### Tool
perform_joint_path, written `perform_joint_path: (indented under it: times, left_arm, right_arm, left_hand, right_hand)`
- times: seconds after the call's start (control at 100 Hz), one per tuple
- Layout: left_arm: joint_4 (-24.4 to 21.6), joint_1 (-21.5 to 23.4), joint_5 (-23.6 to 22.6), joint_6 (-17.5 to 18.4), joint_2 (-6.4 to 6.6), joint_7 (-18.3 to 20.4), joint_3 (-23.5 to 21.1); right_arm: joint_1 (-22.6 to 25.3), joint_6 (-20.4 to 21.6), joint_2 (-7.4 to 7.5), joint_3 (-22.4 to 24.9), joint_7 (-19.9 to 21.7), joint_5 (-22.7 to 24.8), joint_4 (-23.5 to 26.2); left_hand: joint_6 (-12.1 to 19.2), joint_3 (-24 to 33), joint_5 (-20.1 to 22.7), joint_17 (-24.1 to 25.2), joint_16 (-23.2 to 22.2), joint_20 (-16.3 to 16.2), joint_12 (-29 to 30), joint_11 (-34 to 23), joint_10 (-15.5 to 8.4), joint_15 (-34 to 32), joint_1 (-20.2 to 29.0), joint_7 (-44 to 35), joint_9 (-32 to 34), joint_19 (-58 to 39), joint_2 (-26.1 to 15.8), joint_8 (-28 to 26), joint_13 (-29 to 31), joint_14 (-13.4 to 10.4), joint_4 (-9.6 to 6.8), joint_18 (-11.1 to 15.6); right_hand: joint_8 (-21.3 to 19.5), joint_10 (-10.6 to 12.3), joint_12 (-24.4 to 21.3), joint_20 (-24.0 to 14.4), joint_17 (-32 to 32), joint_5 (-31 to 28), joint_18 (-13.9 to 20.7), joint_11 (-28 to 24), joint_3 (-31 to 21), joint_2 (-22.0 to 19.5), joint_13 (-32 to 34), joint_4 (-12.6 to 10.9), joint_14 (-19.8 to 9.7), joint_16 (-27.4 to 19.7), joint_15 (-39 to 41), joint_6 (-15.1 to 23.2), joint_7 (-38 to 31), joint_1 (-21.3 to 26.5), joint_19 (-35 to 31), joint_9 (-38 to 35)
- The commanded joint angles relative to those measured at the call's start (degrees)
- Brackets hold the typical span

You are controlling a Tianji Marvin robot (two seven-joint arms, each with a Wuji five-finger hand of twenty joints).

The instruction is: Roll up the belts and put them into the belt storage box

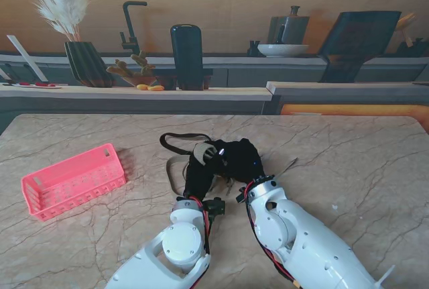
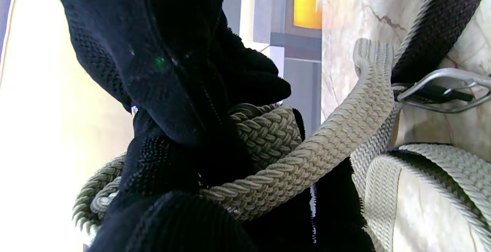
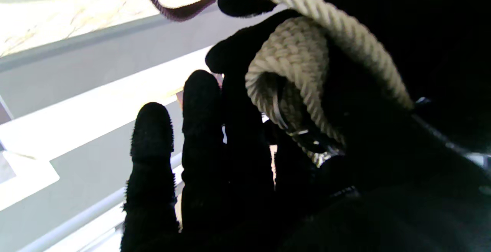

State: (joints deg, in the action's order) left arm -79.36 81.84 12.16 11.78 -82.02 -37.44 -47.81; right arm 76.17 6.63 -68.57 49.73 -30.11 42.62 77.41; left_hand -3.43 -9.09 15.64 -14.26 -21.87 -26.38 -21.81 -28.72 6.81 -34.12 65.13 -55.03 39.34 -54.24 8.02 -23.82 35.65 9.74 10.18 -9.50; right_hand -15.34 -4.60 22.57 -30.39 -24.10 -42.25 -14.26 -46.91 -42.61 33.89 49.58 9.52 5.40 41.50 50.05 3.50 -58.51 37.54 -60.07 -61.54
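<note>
Both black-gloved hands, left hand (image 1: 199, 171) and right hand (image 1: 238, 158), are at the half-coiled beige braided belt (image 2: 284, 167) mid-table, the left apparently pinching its roll; limp and springy, best gripped across the coil. Pink plastic storage basket (image 1: 74, 182) waits left.

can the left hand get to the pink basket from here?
Probably not right away: the left hand is closed on the beige woven belt while the right hand is opening. The marble table toward the pink basket, on its left, looks unobstructed.

left robot hand (image 1: 199, 171), right robot hand (image 1: 238, 158), touching, left closed, right opening
</note>
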Motion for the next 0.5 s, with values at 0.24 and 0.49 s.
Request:
perform_joint_path:
  times: [0.24,0.49]
  left_arm:
    - [-3.47,1.23,-1.58,0.97,0.48,-0.27,-2.27]
    - [-4.09,1.64,-1.38,0.93,1.19,1.62,-2.56]
  right_arm:
    - [5.22,6.31,2.34,4.92,15.51,-6.2,6.06]
    - [8.12,6.89,3.98,8.8,20.35,-4.7,9.92]
  left_hand:
    - [3.54,6.62,1.48,-2.81,-1.52,-1.53,-0.86,-3.43,-0.92,-3.38,8.66,-8.82,6.42,-3.15,-9.78,-4.54,4.71,-0.05,-5.94,-0.97]
    - [4.32,10.48,2.52,-2.49,-2.15,-1.93,-1.16,-4.06,-0.25,-4.85,8.84,-7.88,6.72,-4.01,-6.74,-5.38,4.64,1.52,-7.12,-2.96]
  right_hand:
    - [-13.53,-1.95,1.86,-4.22,3.11,14.31,2.2,8.91,-6.99,2.98,-8.19,-6.48,-2.06,-1.64,-9.44,-0.07,26.41,-8.54,7.71,19.54]
    - [-14.76,-3.19,0.9,-7.03,4.89,20.57,1.87,15.61,0.22,0.93,-11.0,-5.75,-1.1,-2.34,-14.01,-2.75,32.58,-13.24,12.06,27.85]
